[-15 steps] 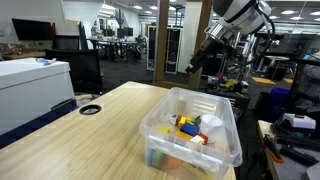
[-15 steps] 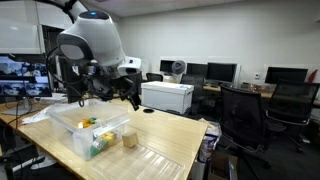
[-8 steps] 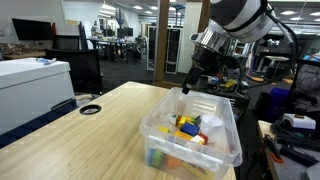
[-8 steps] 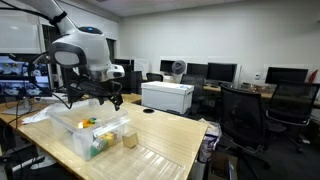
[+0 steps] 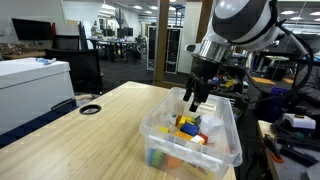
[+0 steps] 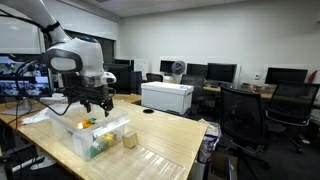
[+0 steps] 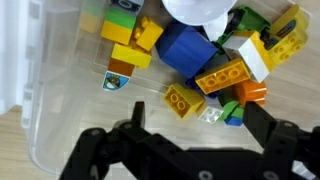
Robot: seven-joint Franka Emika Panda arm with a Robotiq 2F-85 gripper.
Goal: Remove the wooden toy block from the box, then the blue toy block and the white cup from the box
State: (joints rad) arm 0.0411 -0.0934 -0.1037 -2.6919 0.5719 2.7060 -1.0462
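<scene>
Gripper (image 5: 191, 97) has come down to the box (image 5: 158, 128) mouth, fingers (image 7: 135, 122) spread and empty above the blue toy block (image 7: 185, 48); grasp likely next.

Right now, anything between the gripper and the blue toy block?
Nothing covers the blue toy block in the wrist view; its top is bare. The white cup and an orange brick crowd its sides, so the open gripper may have little finger room.
</scene>
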